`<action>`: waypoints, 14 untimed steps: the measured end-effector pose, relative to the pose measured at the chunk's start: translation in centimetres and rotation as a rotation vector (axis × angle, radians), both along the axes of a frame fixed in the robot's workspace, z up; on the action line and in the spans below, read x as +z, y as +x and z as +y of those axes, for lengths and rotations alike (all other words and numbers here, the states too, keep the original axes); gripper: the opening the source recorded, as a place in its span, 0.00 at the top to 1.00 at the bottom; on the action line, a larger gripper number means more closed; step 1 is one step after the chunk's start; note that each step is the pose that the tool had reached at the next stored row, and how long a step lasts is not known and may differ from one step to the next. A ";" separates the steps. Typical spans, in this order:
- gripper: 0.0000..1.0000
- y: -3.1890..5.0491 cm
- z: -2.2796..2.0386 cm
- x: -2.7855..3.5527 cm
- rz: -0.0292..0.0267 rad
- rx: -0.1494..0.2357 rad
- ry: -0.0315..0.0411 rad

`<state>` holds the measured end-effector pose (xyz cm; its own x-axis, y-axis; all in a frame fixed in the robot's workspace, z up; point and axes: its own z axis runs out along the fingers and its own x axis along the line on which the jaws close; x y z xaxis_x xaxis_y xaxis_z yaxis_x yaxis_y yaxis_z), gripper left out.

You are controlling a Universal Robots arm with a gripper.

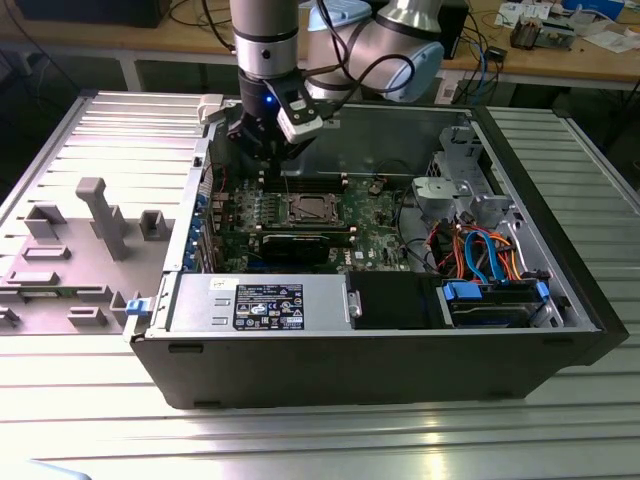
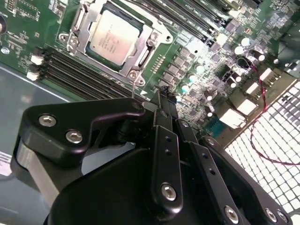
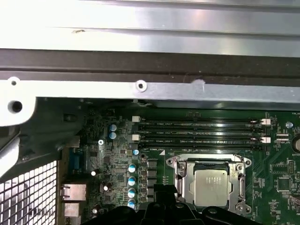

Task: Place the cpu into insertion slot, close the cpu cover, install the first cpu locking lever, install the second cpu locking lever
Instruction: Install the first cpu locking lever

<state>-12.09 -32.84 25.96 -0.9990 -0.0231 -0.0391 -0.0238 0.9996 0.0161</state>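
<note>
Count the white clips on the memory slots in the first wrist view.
4. Two clips sit at one end of the memory slots, two at the other end. None seems hidden.

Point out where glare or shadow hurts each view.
Exterior view: glare streaks the ribbed table. First wrist view: the case wall is washed out white. Second wrist view: the vent grille blows out; the cpu is evenly lit.

One cpu (image 3: 209,182), one cpu cover (image 3: 183,185), four memory slots (image 3: 201,131), one claw (image 2: 162,92)
</note>
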 end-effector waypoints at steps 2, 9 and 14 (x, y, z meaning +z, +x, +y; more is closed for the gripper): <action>0.89 -0.07 0.37 0.01 0.0001 0.000 -0.0002; 0.89 0.08 1.48 0.01 0.0001 0.001 -0.0001; 0.89 1.09 1.69 -0.01 0.0001 0.001 -0.0014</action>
<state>-11.00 -31.15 25.95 -0.9990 -0.0238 -0.0390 -0.0244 0.9996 0.0147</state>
